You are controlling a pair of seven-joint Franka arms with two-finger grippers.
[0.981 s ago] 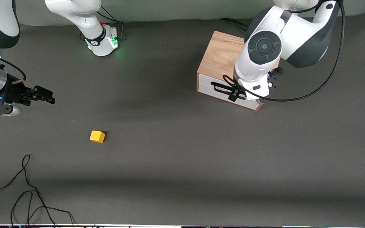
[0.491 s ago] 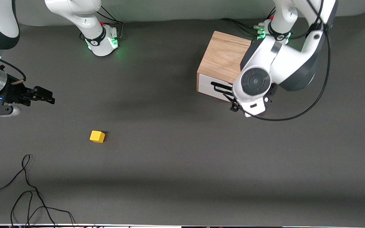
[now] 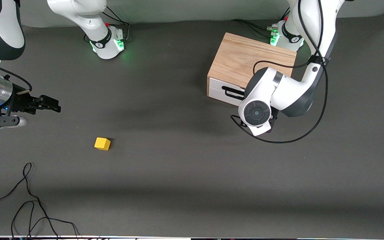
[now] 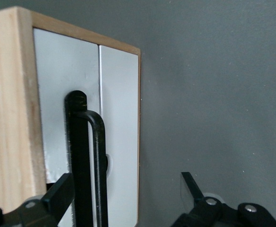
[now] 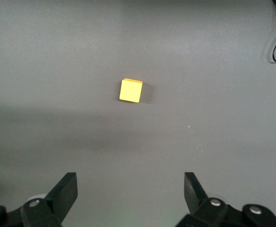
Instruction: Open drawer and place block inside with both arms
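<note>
While the small bright yellow cube block (image 3: 102, 143) sits untouched on the dark grey worktop (image 3: 185, 173) toward the right arm's end, the left end effector (image 4: 128, 198) has dropped from the cabinet top to the drawer front. Its jaws are spread, one finger (image 4: 59, 191) beside the black bar handle (image 4: 88, 161); no grip yet. The white-fronted drawer (image 3: 223, 91) of the light oak box cabinet (image 3: 248, 60) looks shut. Right end effector (image 5: 128, 189), spread open, hovers high off to the side of the cube, which lies at its 4 o'clock. Open worktop at the drawer's 6 o'clock leaves pull-out room. A loose black cable (image 3: 28, 200) lies nearer the camera, clear of the cube.
</note>
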